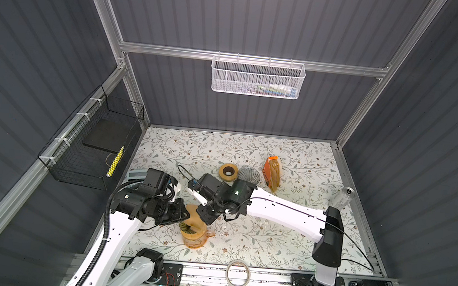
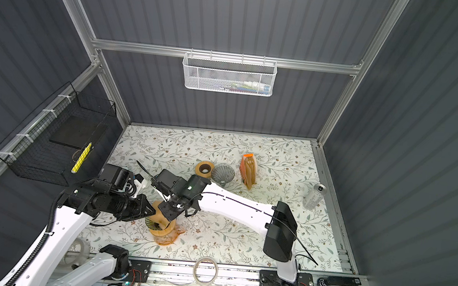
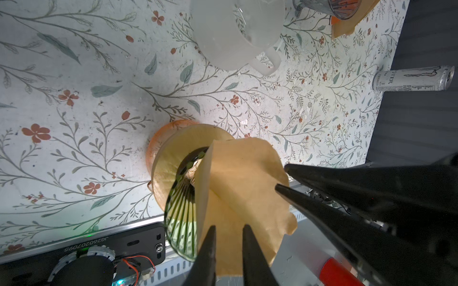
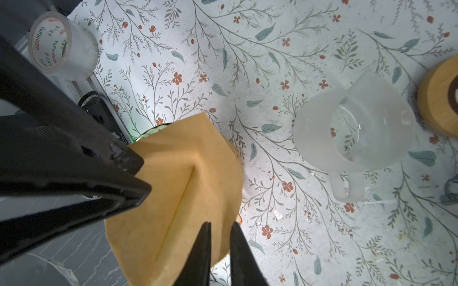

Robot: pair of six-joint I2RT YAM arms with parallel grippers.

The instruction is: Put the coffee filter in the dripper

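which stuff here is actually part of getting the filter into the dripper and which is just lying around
In the job:
- coffee filter
- dripper
- left gripper, pinching the coffee filter, and right gripper, at the filter but not yet closed on it

Just lying about:
- spare glass dripper
- wooden ring
- filter pack
- can
- frosted jug
- clear tape roll

In both top views, the left arm (image 1: 151,208) and the right arm (image 1: 278,211) are covering part of the coffee filter (image 1: 196,219) and the dripper (image 1: 193,236). In the right wrist view, the coffee filter is hiding nearly the whole dripper. The contents of the white basket (image 1: 229,77) are appearing too small to identify.
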